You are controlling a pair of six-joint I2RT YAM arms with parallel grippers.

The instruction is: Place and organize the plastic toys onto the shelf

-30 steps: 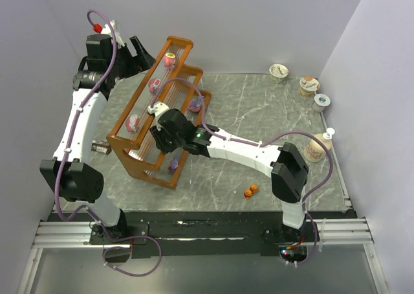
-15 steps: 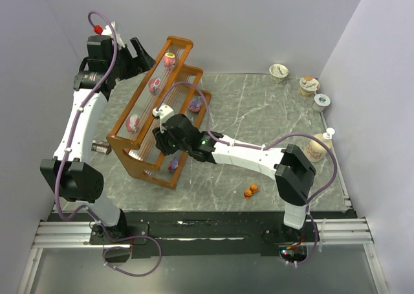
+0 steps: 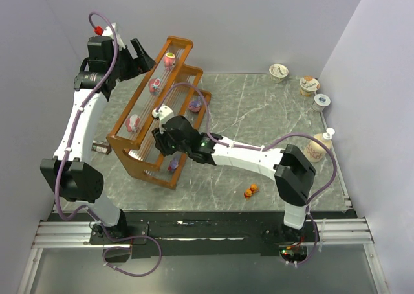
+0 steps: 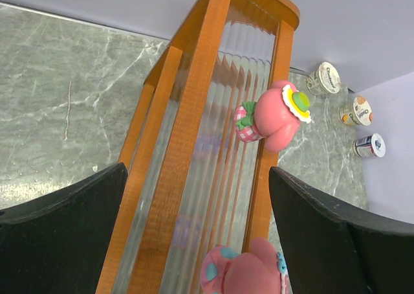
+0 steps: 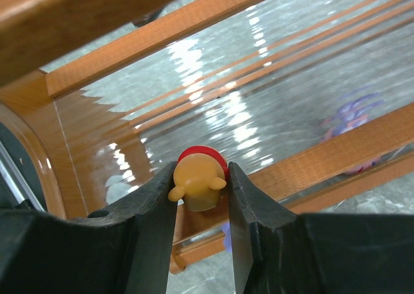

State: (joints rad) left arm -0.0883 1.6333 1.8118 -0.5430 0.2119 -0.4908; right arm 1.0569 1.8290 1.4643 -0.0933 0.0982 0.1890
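top view, surroundings: I see the shelf (image 3: 140, 168) standing askew on the left half of the grey table (image 3: 259, 113). Three foil-lidded cups (image 3: 308, 85) sit at the far right corner, a beige bottle (image 3: 315, 149) by the right edge, and a small dark object (image 3: 100, 148) just left of the shelf.
top view, toys: three pink toys (image 3: 155, 85) on the higher tiers, two purple toys (image 3: 194, 104) lower down. An orange pair (image 3: 251, 190) lies loose on the table, well apart from the shelf.
top view, hidden: the right gripper (image 3: 159, 143) is buried under its own wrist over the shelf's front, so I can't read its jaws here. The left gripper (image 3: 136, 56) is to the left of the shelf's far top end.
left wrist, surroundings: shelf rails and ribbed slats fill the middle, with the cups at right.
left wrist, toys: a capped pink toy (image 4: 275, 116) is against the right rail. A second pink toy (image 4: 242, 274) is cut off by the bottom edge.
left wrist, hand: black fingers (image 4: 58, 242) spread wide, one on each side of the shelf, gripping nothing. Contact with the wood is unclear.
right wrist, in the way: the shelf's rails cross close ahead.
right wrist, hard to see: a blurred purple toy (image 5: 352, 122) shows behind the ribbed slats.
right wrist, hand: jaws nearly together, clamped on an orange toy (image 5: 197, 180) with a red end. It is held in front of a tier rail, and I can't tell whether it touches.
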